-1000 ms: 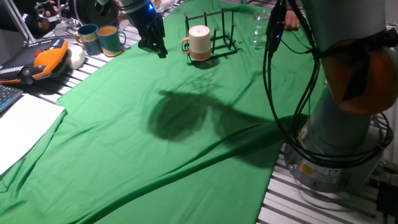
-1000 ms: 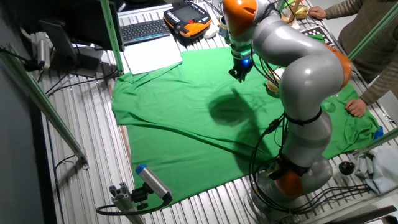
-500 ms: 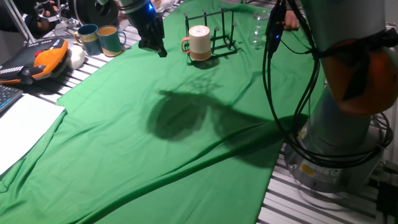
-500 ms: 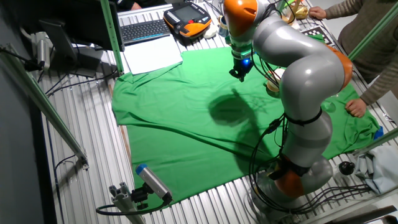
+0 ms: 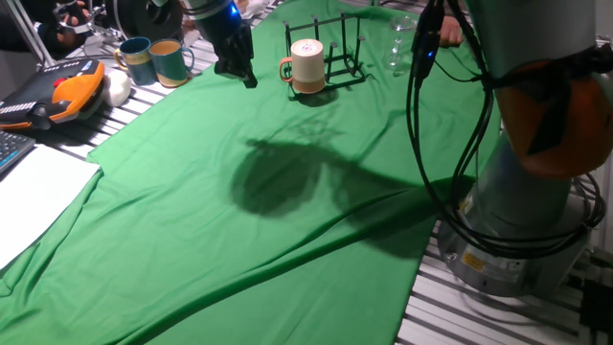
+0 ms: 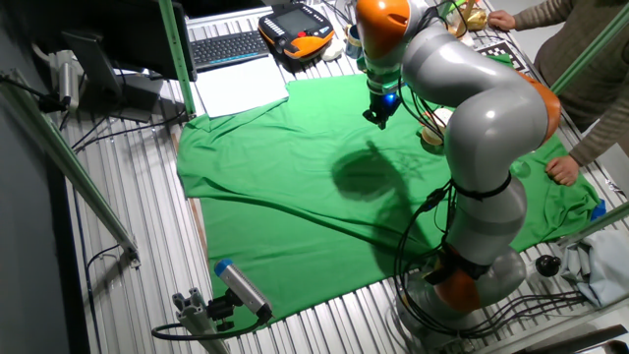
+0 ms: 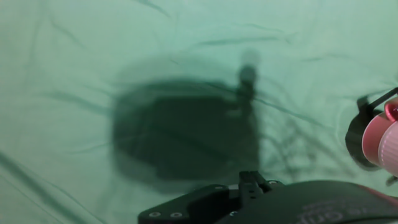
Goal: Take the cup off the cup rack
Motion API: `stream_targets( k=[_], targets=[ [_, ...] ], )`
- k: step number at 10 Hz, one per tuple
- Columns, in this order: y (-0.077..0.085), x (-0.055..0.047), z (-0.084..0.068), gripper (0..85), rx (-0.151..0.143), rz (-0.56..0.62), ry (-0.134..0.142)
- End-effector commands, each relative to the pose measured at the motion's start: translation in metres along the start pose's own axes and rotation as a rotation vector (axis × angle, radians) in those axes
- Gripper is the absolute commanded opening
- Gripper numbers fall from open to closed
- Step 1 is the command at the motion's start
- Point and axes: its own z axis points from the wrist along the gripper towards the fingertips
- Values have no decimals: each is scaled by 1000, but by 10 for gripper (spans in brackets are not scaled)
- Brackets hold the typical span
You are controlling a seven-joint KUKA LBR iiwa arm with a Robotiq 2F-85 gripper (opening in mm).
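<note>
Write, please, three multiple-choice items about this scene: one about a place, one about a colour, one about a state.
1. Where is the cup?
A. at the cup rack
B. on the white paper
C. in the pincer

2. Which colour is the cloth on the table?
A. blue
B. green
C. red

3. What does the pincer carry?
A. the cup
B. a teal mug
C. nothing visible

Key:
1 A: the cream cup is upside down at the front of the black wire rack.
2 B: a green cloth covers the middle of the table in both fixed views.
3 C: the pincer hangs over the cloth, apart from the cup, with no object seen in it.
</note>
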Motion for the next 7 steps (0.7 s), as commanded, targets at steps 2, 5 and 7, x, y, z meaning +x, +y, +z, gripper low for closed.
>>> stream_targets(
  k=[2, 5, 7],
  targets=[
    [0, 0, 0, 0, 0, -2, -1],
    [0, 0, 0, 0, 0, -34, -81],
    [0, 0, 0, 0, -20, 54, -77]
  ],
)
